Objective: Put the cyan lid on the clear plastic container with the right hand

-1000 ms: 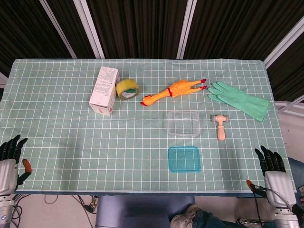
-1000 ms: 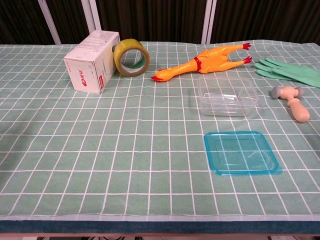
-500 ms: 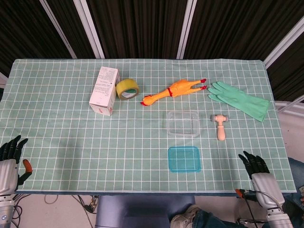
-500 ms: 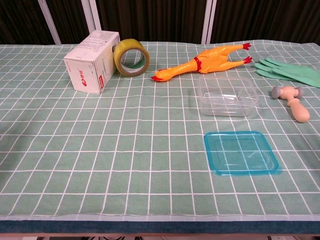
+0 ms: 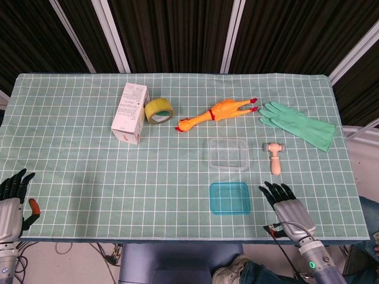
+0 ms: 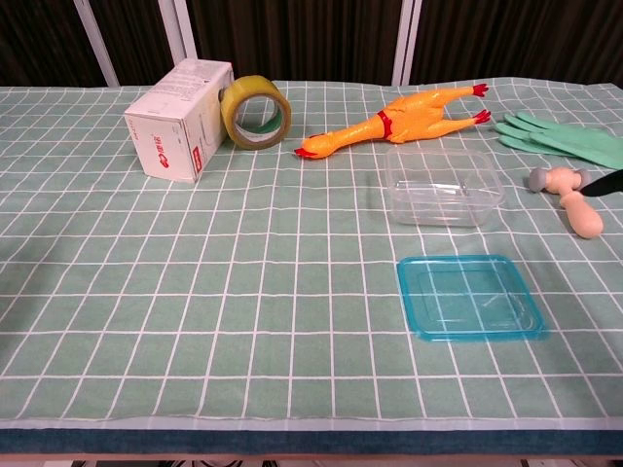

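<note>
Cyan square plastic lid [image 5: 230, 197] flat on green checked tablecloth [image 5: 89, 171], at 6 o'clock of clear plastic container [image 5: 228, 154]. My right hand [image 5: 288, 205] empty, fingers spread, at lid's 3 o'clock. Plan: pinch lid's near edge, lift level, seat squarely.

Even, bright overhead light is falling on the desk [image 5: 89, 171], casting only faint, soft shadows. Both views are staying sharp, without glare; the backdrop is remaining dark.

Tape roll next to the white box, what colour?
The tape roll is yellowish olive, semi-transparent looking; clearest in the chest view.
</note>
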